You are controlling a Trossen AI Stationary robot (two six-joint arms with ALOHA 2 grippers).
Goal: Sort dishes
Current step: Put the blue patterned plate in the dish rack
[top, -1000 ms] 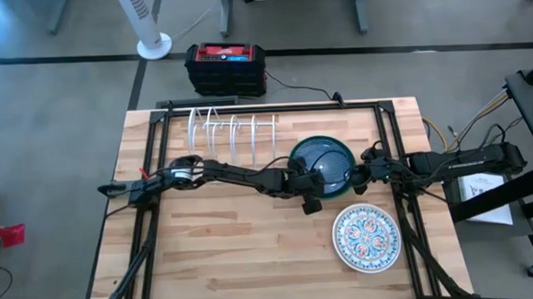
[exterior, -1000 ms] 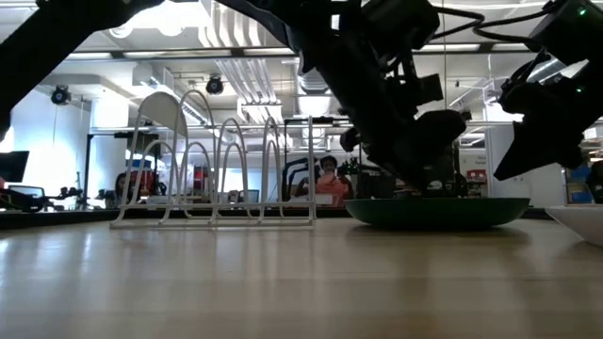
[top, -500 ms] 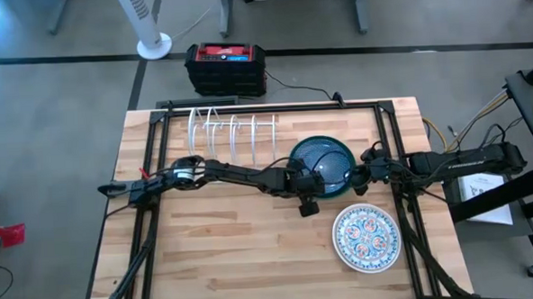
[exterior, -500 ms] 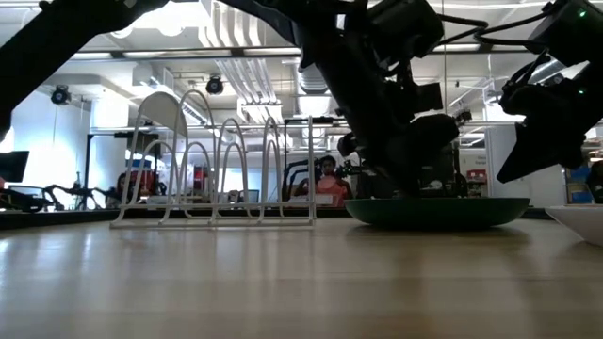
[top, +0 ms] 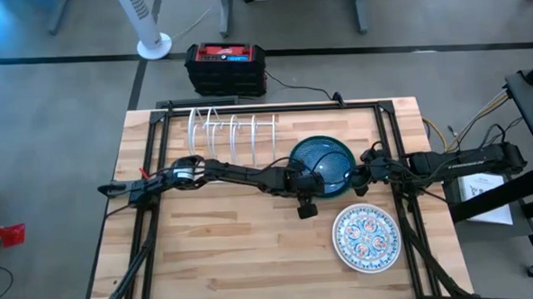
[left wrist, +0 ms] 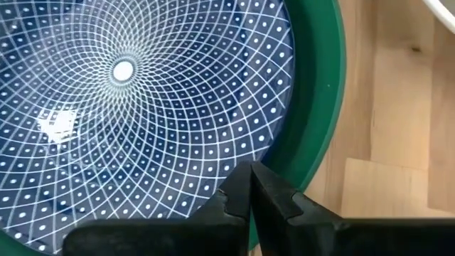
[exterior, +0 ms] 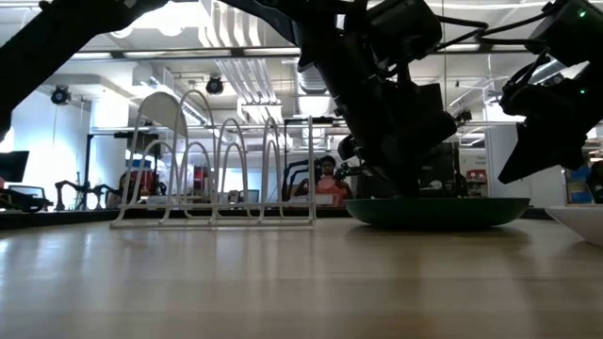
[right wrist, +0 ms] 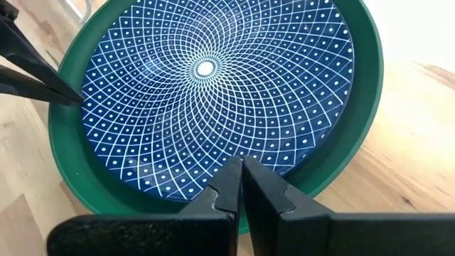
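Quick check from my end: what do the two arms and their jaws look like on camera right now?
Both arms are dark, slim and jointed, with black cables trailing along them. The left arm has a silvery-white joint near its base. The right arm bears small white lettering. Each ends in narrow, pointed black jaws.

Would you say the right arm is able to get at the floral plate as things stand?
Probably yes. The floral plate lies bare on the table just beside the right gripper, which is shut at the blue-patterned plate's rim; nothing stands between them.
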